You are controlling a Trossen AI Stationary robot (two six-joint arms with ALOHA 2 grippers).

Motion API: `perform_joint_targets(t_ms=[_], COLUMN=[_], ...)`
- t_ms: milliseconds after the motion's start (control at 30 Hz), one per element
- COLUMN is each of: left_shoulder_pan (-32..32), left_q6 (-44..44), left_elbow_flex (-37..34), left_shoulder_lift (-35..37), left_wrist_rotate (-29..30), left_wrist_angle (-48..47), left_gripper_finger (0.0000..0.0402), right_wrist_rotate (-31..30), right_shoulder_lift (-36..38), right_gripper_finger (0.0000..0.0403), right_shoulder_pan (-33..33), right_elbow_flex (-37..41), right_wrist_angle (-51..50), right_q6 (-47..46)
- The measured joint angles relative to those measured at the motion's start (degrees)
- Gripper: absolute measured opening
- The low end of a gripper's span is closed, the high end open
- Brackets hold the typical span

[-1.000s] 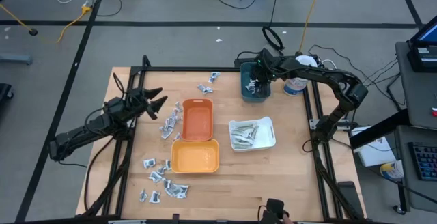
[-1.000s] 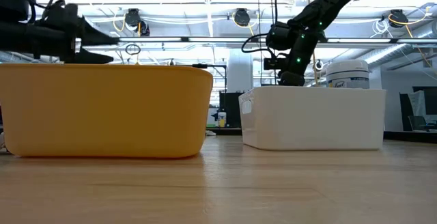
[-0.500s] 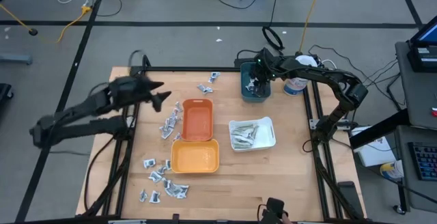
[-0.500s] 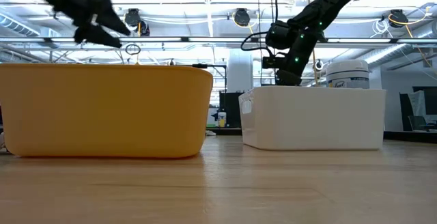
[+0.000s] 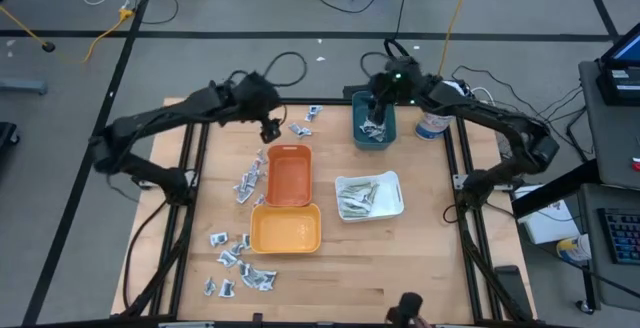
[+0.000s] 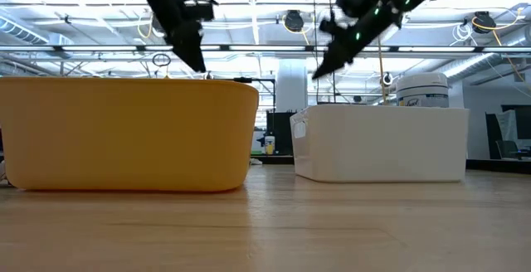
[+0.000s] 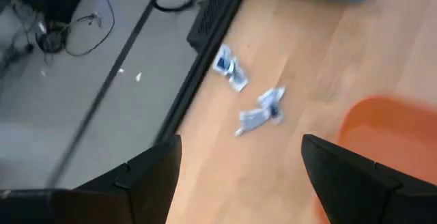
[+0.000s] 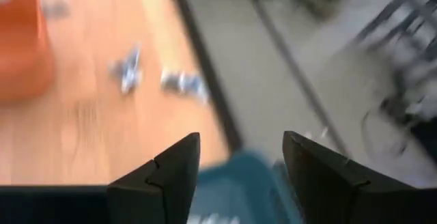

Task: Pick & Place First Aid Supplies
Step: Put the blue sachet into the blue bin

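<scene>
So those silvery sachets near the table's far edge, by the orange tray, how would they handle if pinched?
The sachets look thin, flat and crinkled, so probably floppy and very light. Lying flush on the wood, they may slide rather than lift. The left gripper is open above them.

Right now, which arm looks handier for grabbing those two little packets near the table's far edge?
Probably the left: its gripper hangs open right beside the packets. The right gripper, also open, is over the teal tray.
</scene>
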State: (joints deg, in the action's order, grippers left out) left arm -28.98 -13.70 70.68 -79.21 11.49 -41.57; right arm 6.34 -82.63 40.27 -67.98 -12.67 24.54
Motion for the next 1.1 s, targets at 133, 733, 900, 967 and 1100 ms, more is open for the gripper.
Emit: perform_joint_targets(t_ms=[133,733,900,967,1100], left_shoulder_pan=[-2.56,-11.04,-11.32,-10.88,-10.29], left_q6=[-12.61,-31.77,-34.85,-35.81,-36.85], left_elbow_flex=[3.71,17.12,17.17,17.17,17.19], left_shoulder_lift=[-6.24,-31.45,-35.43,-36.31,-37.07], left_wrist_rotate=[-1.76,-14.15,-17.05,-17.25,-17.27], left_wrist_angle=[-2.08,-9.21,-11.83,-11.65,-8.86], left_gripper_finger=[0.0308,0.0308,0.0308,0.0308,0.0308], right_wrist_rotate=[1.49,4.73,4.38,4.39,4.35], right_shoulder_lift=[5.68,16.37,16.35,16.35,16.33], right_gripper_finger=[0.0220,0.0216,0.0213,0.0213,0.0212], right_shoulder_pan=[0.00,-0.04,-0.61,-0.67,-0.70], right_elbow_flex=[-0.01,-0.01,-0.01,-0.01,0.02], right_wrist_angle=[4.91,9.28,9.10,9.25,9.11], right_q6=[0.02,-9.19,-10.39,-10.40,-10.41])
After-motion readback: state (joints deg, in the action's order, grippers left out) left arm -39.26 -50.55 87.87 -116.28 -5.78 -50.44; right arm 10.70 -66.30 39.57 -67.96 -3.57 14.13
